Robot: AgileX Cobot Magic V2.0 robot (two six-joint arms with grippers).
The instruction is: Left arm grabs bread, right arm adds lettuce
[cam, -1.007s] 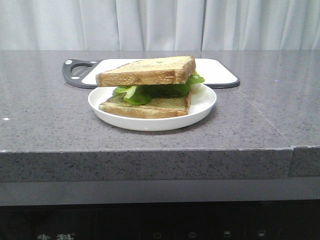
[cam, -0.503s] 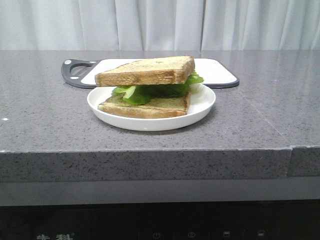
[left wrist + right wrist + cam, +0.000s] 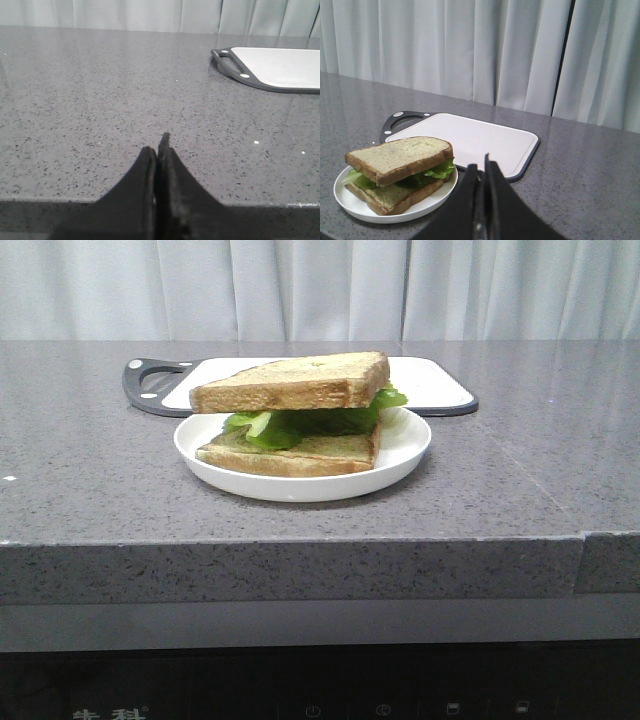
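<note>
A white plate [image 3: 400, 455] holds a stacked sandwich: a bottom bread slice [image 3: 300, 453], green lettuce [image 3: 300, 424], and a top bread slice [image 3: 290, 382] resting tilted on it. The stack also shows in the right wrist view: top slice [image 3: 400, 157], lettuce [image 3: 437, 171], plate [image 3: 435, 200]. Neither arm shows in the front view. My left gripper [image 3: 157, 150] is shut and empty over bare counter, away from the plate. My right gripper [image 3: 481, 167] is shut and empty, to the right of the plate.
A white cutting board with a dark rim and handle [image 3: 430, 385] lies behind the plate; it also shows in the left wrist view [image 3: 280, 67] and the right wrist view [image 3: 470, 140]. Grey curtains hang behind. The counter's front edge [image 3: 300, 540] is close to the plate.
The front view shifted very slightly; the sandwich, plate and board stay as they were. No arm appears in any front frame.
</note>
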